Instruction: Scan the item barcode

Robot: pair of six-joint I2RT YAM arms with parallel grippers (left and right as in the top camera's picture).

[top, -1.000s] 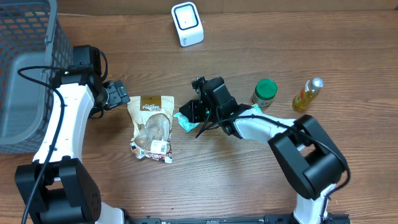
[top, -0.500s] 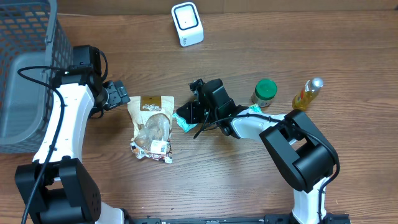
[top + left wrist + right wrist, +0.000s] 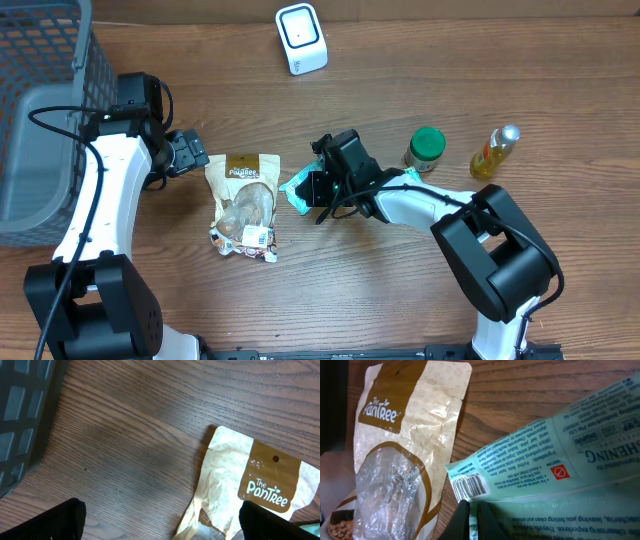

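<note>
My right gripper (image 3: 310, 187) is shut on the edge of a teal plastic packet (image 3: 297, 190), resting on the table just left of centre. In the right wrist view the fingers (image 3: 462, 520) pinch the packet (image 3: 545, 455) just below its printed barcode (image 3: 470, 486), which faces the camera. A cream and brown PanTree pouch (image 3: 243, 198) lies flat to the packet's left, a barcode label (image 3: 262, 237) near its bottom end. My left gripper (image 3: 190, 153) is open beside the pouch's top left corner; its wide fingertips (image 3: 65, 517) straddle bare wood and the pouch's edge (image 3: 235, 485). The white scanner (image 3: 301, 38) stands at the far edge.
A grey mesh basket (image 3: 40, 100) fills the far left corner, its wall (image 3: 25, 410) close to my left gripper. A green-lidded jar (image 3: 426, 147) and a yellow oil bottle (image 3: 494, 152) stand to the right, behind my right arm.
My right gripper moved slightly down and shut on the teal packet. The left arm and the pouch have not moved.
</note>
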